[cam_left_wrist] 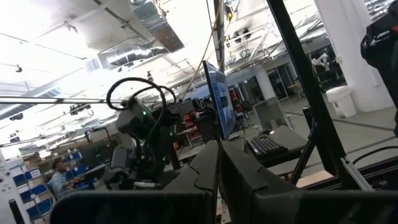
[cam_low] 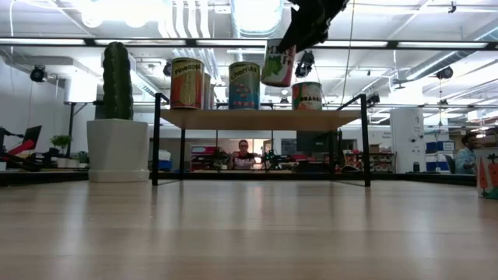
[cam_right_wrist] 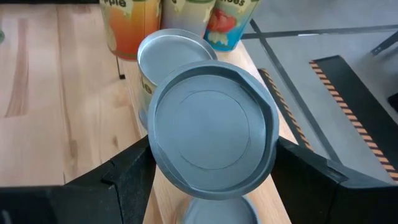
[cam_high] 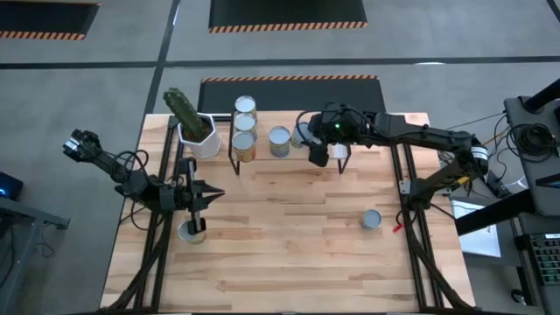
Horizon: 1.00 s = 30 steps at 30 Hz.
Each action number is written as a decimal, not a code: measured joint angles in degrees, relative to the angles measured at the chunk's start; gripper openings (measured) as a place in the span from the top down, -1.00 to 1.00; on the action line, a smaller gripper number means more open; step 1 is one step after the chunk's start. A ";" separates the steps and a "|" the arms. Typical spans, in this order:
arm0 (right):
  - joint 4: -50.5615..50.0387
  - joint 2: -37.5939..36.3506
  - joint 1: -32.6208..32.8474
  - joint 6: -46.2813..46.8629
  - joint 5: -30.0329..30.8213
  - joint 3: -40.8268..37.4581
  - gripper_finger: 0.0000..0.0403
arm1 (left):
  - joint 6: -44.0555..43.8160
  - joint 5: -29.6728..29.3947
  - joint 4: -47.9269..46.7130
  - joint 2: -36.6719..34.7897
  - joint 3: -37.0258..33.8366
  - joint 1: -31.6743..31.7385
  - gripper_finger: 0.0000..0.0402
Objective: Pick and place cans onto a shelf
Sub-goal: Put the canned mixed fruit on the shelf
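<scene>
My right gripper holds a can with a green and red label, above the shelf. Its silver top fills the right wrist view. The shelf is a low wooden board on black wire legs, standing on the table's far side. Several cans stand on it. One can stands on the table at the right, and another stands under the left arm. My left gripper is shut and empty over the table's left part. My right gripper pinches the can's side wall between its two fingers, one on each side just below the top rim. The fingers come from above, slanting down. The can hangs tilted, lifted clear above the shelf's board.
A white pot with a green cactus stands left of the shelf at the table's far edge. The black frame rails run along both sides of the table. A person sits in the room beyond the table.
</scene>
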 joint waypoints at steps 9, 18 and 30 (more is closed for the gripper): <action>1.34 0.00 -0.02 -0.14 0.10 -2.87 -0.33 | -0.03 0.00 0.00 0.11 0.22 -0.01 1.00; 1.95 0.02 -0.20 -0.14 0.26 -5.57 -0.33 | -0.29 0.00 0.00 0.13 0.26 -0.01 1.00; 2.46 0.02 -1.12 -0.14 0.22 -7.74 -0.41 | -0.45 0.00 0.00 0.13 0.28 -0.01 1.00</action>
